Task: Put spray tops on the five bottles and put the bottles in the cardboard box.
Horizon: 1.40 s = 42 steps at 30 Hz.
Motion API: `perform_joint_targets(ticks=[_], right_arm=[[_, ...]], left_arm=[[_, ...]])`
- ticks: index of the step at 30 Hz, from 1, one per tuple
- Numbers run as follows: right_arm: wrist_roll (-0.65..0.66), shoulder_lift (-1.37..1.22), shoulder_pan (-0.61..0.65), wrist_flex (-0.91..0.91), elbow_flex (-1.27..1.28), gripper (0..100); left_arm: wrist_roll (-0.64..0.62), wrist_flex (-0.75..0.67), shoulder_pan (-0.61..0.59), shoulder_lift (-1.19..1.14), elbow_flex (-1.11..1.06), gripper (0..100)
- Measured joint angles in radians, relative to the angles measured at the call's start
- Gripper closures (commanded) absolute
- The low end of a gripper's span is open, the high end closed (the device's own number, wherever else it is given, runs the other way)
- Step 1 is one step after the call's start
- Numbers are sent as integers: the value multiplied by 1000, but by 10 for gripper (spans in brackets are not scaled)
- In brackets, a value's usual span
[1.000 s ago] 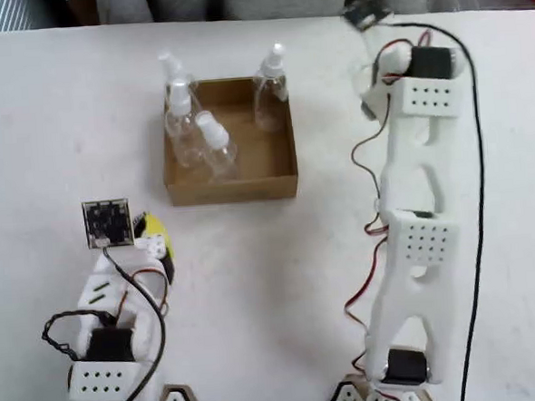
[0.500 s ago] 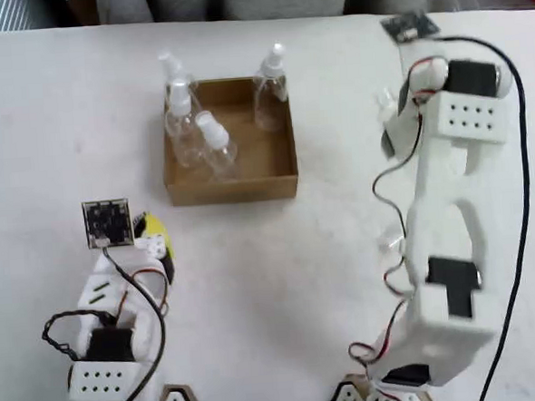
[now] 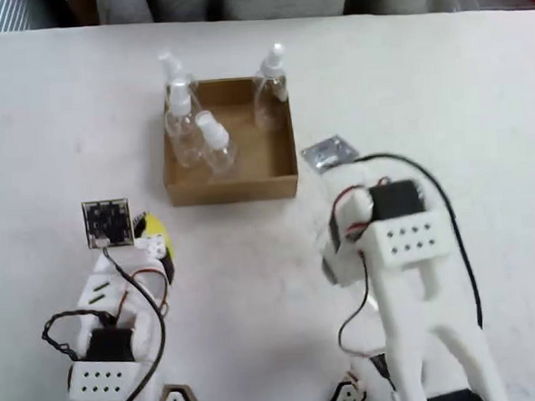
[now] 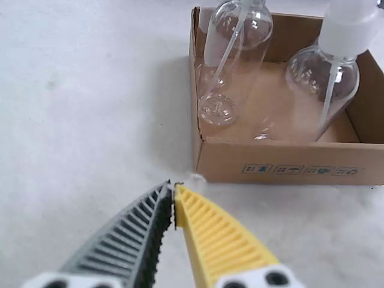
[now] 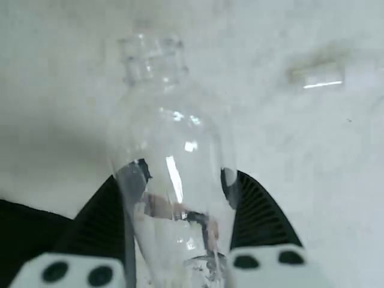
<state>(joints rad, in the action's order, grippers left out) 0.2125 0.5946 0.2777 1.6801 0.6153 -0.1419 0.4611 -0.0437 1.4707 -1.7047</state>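
The cardboard box point(image 3: 284, 177) stands mid-table and holds several clear bottles point(image 3: 214, 147) with white spray tops. In the left wrist view two of them point(image 4: 327, 78) lean inside the box point(image 4: 282, 165). My right gripper point(image 5: 185, 175) is shut on a clear bottle point(image 5: 168, 132) whose threaded neck point(image 5: 150, 57) is bare, with no top on it. The right arm point(image 3: 401, 238) sits near the front, to the right of the box. My left gripper point(image 4: 173, 191) is shut on nothing, low over the table just short of the box's near left corner, at the front left point(image 3: 152, 237).
A small blurred white piece point(image 5: 321, 75) lies on the table beyond the held bottle. The white tabletop point(image 3: 451, 89) stretches bare to the right of and behind the box. Cables trail along both arms.
The right arm has pulled back from the table's far right to the near side, right of the box, and its wrist is lower. The left arm and the box have not moved.
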Motion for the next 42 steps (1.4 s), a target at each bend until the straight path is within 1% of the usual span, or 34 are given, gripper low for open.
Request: perform_joint_targets(ticks=[4,7,12,15,18,22,27,30,33,35,39,42], right_arm=[[-152,44,135,-110,91,981],[-218,48,190,-219,147,981],[-358,48,321,-446,281,983],[-417,48,407,-588,350,983],[-463,48,462,-712,391,984],[-540,48,494,-775,399,984],[-635,48,503,-829,423,984],[-660,48,503,-895,462,984],[-666,48,500,-913,473,984],[-666,48,453,-910,473,985],[-661,60,281,-870,473,985],[-535,83,117,-798,473,984]], left_arm=[[0,29,0,0,0,977],[0,37,0,0,0,977],[0,38,0,0,0,977],[0,38,0,0,0,977],[0,38,0,0,0,977],[0,38,0,0,0,977],[0,38,0,0,0,977],[0,38,0,0,0,977],[0,38,0,0,0,977],[0,38,0,0,0,977],[0,38,0,0,0,977],[0,38,0,0,0,977]])
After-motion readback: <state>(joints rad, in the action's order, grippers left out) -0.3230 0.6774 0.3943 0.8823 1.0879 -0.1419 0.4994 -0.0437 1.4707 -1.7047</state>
